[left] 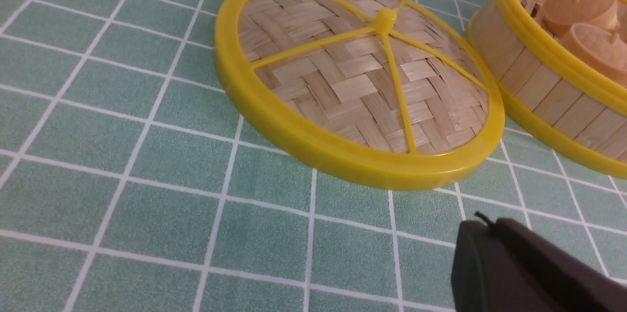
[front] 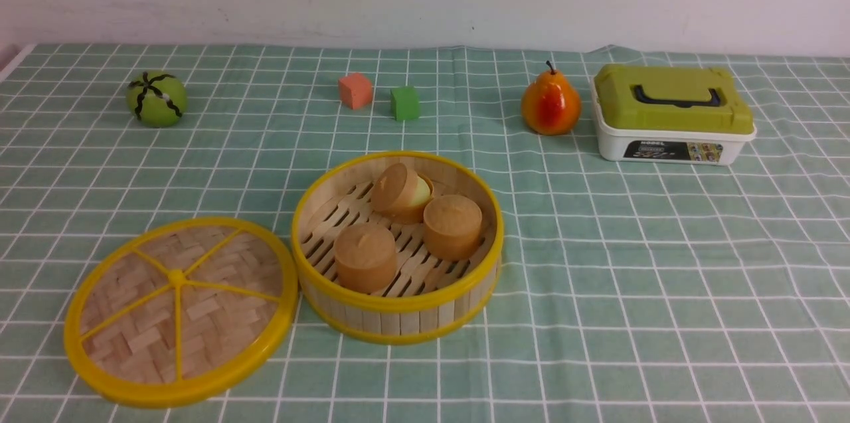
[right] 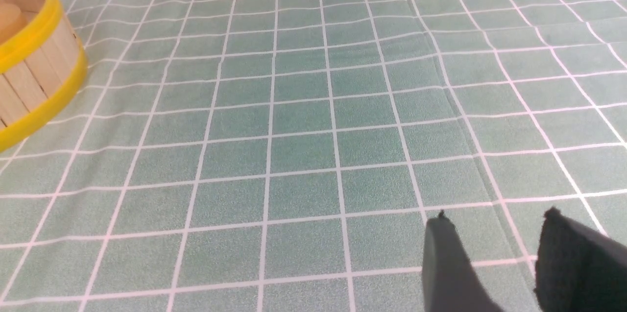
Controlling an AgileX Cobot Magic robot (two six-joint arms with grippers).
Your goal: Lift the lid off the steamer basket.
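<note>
The lid (front: 179, 310), woven tan bamboo with a yellow rim, spokes and centre knob, lies on the cloth to the left of the steamer basket (front: 397, 309), its edge touching the basket's wall. It also shows in the left wrist view (left: 357, 82). The basket is uncovered and holds three tan bun-shaped pieces (front: 453, 225). Neither gripper shows in the front view. My left gripper (left: 482, 226) is shut and empty, above the cloth, well short of the lid. My right gripper (right: 494, 224) is open and empty over bare cloth, well to the right of the basket (right: 34, 67).
At the back stand a green melon ball (front: 157, 98), an orange cube (front: 355, 90), a green cube (front: 404, 103), a pear (front: 550, 105) and a white box with an olive-green lid (front: 672, 114). A green checked cloth (front: 631, 263) covers the table.
</note>
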